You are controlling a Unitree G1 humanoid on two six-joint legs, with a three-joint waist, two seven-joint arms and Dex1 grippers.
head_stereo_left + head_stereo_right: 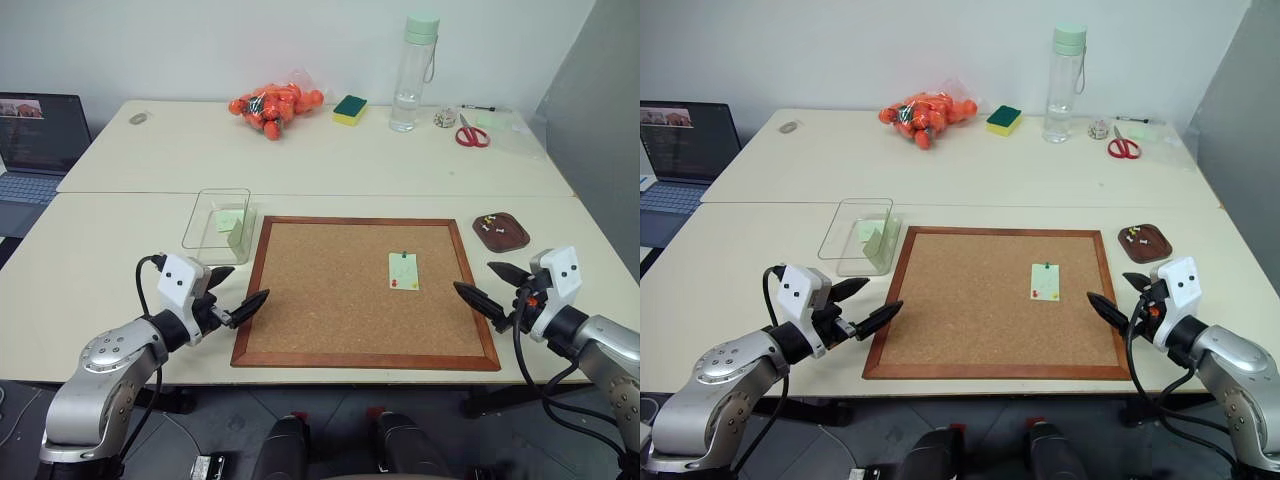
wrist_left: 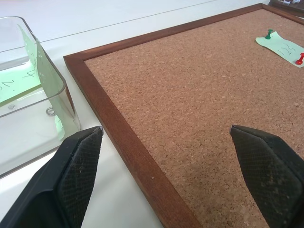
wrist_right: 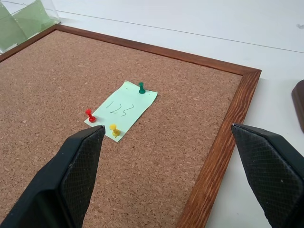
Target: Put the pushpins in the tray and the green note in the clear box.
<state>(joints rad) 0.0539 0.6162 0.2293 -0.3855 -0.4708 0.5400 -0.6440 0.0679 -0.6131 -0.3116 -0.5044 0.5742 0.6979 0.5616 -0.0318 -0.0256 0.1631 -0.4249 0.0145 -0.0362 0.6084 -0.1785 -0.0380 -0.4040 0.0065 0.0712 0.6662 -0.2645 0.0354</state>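
Green note (image 3: 121, 109) pinned on corkboard (image 1: 330, 330), right half, by three pushpins (image 3: 141, 87). Clear box (image 1: 203, 232) beside corkboard's left edge; tray (image 1: 511, 237) off its right corner. Left gripper (image 1: 239, 294), right gripper (image 1: 492, 286) released, empty.

Between the right gripper's (image 3: 166, 137) spread fingers, bare corkboard (image 3: 57, 85) lies open up to the green note (image 3: 121, 110); three pushpins (image 3: 141, 87) stud it.

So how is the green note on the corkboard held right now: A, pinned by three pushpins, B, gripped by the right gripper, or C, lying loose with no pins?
A: the green note lies flat on the corkboard with three pushpins stuck in it, one green, one red, one yellow, and the open right gripper is clear of it.
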